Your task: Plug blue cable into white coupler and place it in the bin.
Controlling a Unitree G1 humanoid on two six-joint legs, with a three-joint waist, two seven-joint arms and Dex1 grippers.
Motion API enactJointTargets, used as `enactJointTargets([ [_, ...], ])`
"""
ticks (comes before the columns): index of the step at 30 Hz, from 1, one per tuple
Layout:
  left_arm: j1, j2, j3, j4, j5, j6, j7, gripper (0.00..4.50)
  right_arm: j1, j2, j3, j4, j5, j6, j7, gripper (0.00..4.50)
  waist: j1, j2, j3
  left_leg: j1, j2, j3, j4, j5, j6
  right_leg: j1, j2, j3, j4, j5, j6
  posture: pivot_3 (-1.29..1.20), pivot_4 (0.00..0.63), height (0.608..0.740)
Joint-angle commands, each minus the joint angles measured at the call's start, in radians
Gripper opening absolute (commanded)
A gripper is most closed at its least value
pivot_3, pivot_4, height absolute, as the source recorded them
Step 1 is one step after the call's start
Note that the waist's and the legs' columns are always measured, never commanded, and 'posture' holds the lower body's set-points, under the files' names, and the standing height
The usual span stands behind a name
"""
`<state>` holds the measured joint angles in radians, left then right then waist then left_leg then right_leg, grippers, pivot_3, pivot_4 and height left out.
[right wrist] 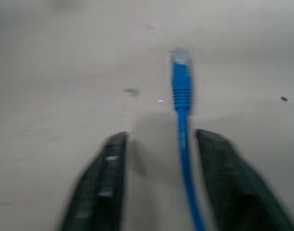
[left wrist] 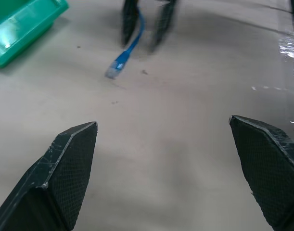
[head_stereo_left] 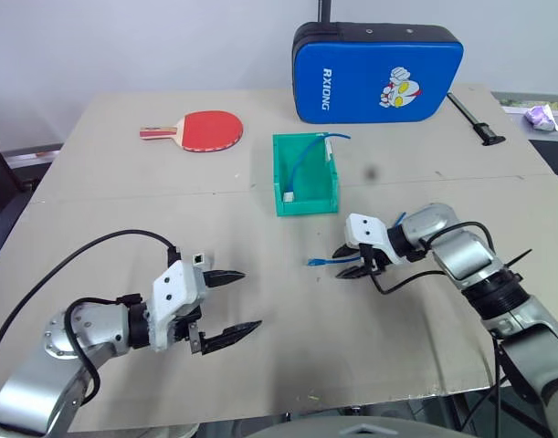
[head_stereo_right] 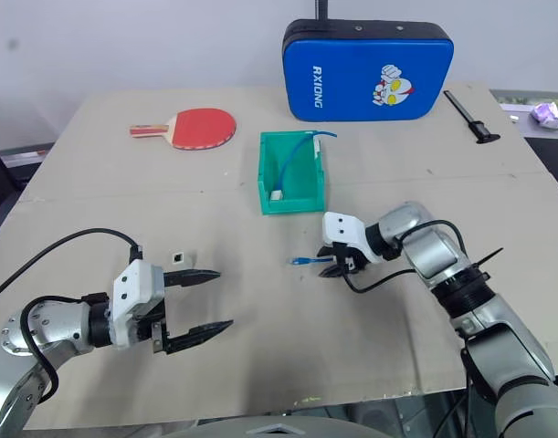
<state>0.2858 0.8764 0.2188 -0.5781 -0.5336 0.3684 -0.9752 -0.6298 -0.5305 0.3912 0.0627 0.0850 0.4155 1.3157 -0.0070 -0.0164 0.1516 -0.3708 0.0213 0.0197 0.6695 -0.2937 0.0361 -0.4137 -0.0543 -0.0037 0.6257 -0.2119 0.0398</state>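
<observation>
The blue cable lies on the table near its middle, its clip plug pointing toward the table's left edge. Its other end runs back between the 2 black fingers of the right gripper. In the right wrist view the fingers stand apart on either side of the cable with a gap showing, so the jaws are released rather than clenched on it.

The left gripper hovers over the table toward the near left corner, jaws spread wide and grasping nothing. The white coupler sits on the table just beside the upper left finger, its dark socket visible; whether it touches the finger I cannot tell.

The bin stands toward the far side of the table's middle. Inside it lies another blue cable with a white piece at its end, its other end hanging over the rim.

A red paddle rests toward the far left, and a blue padded case stands at the far edge.
</observation>
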Motion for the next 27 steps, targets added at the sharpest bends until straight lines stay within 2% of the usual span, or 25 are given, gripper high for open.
enactJointTargets([
  [1,-0.140,0.003,-0.074,-0.008,0.018,0.082,0.060,4.50,0.058,-0.059,-0.162,-0.165,0.115,0.065,-0.035,3.29,0.007,0.001,0.000,0.000,0.000,-0.001,0.000,0.000,0.000,0.000,0.000,-0.001,0.000,0.000,0.000,0.00,0.150,0.728],
  [4,-0.311,-0.008,-0.186,0.033,0.058,0.150,0.082,4.50,0.197,-0.120,-0.265,-0.333,0.211,0.153,-0.066,3.29,0.023,0.000,0.000,-0.001,-0.001,-0.003,0.001,0.000,0.000,0.001,0.000,-0.002,0.000,0.000,0.000,0.00,0.150,0.728],
  [9,-0.494,-0.023,-0.354,0.121,0.161,0.162,0.056,4.50,0.439,-0.147,-0.402,-0.541,0.327,0.235,-0.159,3.29,0.017,-0.001,0.000,-0.002,-0.003,-0.002,0.001,0.000,0.000,0.001,0.001,-0.001,-0.001,0.002,0.004,0.00,0.150,0.728],
  [11,-0.588,-0.043,-0.430,0.213,0.229,0.143,0.042,4.50,0.579,-0.138,-0.453,-0.598,0.337,0.189,-0.196,3.29,0.020,-0.001,0.000,-0.003,-0.004,-0.003,0.000,0.000,0.000,0.000,0.002,-0.002,0.000,0.002,0.004,0.00,0.150,0.728],
  [15,-0.740,-0.125,-0.544,0.421,0.307,0.072,-0.032,4.50,0.785,-0.022,-0.557,-0.648,0.333,0.019,-0.322,3.29,0.023,-0.001,-0.001,-0.006,-0.004,-0.003,0.002,0.000,0.000,0.000,0.004,-0.005,0.000,0.002,0.005,0.00,0.150,0.728],
  [20,-0.839,-0.222,-0.612,0.649,0.375,-0.064,-0.114,4.50,0.895,-0.006,-0.605,-0.697,0.356,0.001,-0.391,3.29,0.016,-0.002,-0.001,-0.006,-0.005,-0.002,0.006,0.000,0.000,-0.001,0.004,0.000,0.000,0.002,0.005,0.00,0.150,0.728],
  [27,-0.890,-0.290,-0.651,0.790,0.449,-0.181,-0.189,4.50,0.928,-0.023,-0.612,-0.707,0.384,-0.019,-0.426,3.29,0.024,-0.003,-0.001,-0.007,-0.004,-0.002,0.007,0.000,0.000,-0.001,0.004,-0.001,0.000,0.002,0.005,0.00,0.150,0.728],
])
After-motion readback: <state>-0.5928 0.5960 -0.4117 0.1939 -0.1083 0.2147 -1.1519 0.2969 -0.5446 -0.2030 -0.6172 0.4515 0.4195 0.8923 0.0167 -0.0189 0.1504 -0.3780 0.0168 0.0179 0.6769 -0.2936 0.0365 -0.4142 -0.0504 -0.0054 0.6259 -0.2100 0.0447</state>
